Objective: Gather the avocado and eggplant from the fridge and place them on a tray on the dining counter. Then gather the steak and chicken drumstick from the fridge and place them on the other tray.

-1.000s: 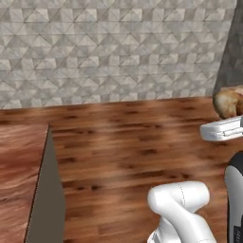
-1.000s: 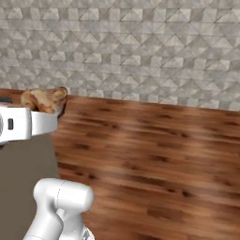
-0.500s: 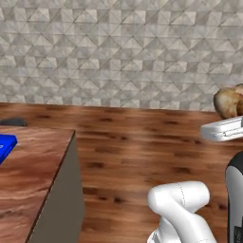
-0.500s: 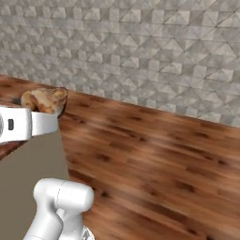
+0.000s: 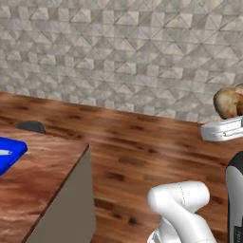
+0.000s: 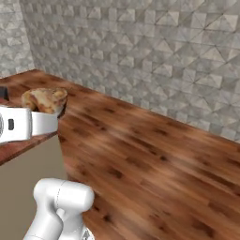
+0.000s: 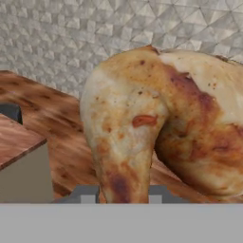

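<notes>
We are carrying the chicken drumstick [image 7: 156,118] across the room. Our claw [image 7: 119,192] is pinching it tight, with one dark tip on each side of the thin end of the leg. The fat end sticks out in front of the hand, up in the air. It touches nothing else.

In the left base view the chicken drumstick [image 5: 228,102] sits just above the white hand, high over the wood floor [image 5: 142,156]. We think we hold it up high so it will not bump the counter when we get there.

The dining counter [image 5: 42,171] is on our left. A blue tray [image 5: 8,154] lies flat on top of it, near the edge of the picture. A small dark thing [image 5: 31,126] sits at the far side of the counter, but we cannot tell what it is.

The grey stone wall [image 6: 140,51] is ahead of us. We think the next job is to get closer to the counter and set the chicken on a tray.
</notes>
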Motion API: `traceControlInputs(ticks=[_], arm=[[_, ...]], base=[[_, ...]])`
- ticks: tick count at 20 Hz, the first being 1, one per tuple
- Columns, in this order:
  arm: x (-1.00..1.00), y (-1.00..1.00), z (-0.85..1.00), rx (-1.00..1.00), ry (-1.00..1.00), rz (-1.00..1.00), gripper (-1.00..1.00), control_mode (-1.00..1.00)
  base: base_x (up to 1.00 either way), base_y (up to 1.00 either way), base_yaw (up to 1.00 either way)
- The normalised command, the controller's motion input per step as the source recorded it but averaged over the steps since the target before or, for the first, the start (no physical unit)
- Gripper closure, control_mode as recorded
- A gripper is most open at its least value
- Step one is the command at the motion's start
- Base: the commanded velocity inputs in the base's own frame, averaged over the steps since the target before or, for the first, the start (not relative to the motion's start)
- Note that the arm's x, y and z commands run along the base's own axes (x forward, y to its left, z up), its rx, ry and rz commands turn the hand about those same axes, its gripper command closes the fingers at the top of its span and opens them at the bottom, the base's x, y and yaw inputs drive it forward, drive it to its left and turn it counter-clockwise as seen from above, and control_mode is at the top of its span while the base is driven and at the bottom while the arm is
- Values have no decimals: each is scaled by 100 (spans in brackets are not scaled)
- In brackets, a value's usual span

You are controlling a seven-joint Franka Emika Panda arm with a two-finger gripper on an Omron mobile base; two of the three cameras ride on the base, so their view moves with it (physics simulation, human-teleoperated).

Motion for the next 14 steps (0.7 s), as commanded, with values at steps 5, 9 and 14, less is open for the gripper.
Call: traceControlInputs(ticks=[5,9,14], arm=[[0,0,0,0,0,0,100,100],[0,0,0,0,0,0,100,100],[0,0,0,0,0,0,100,100]], base=[[68,-48,41],[69,-48,41],[71,-46,41]])
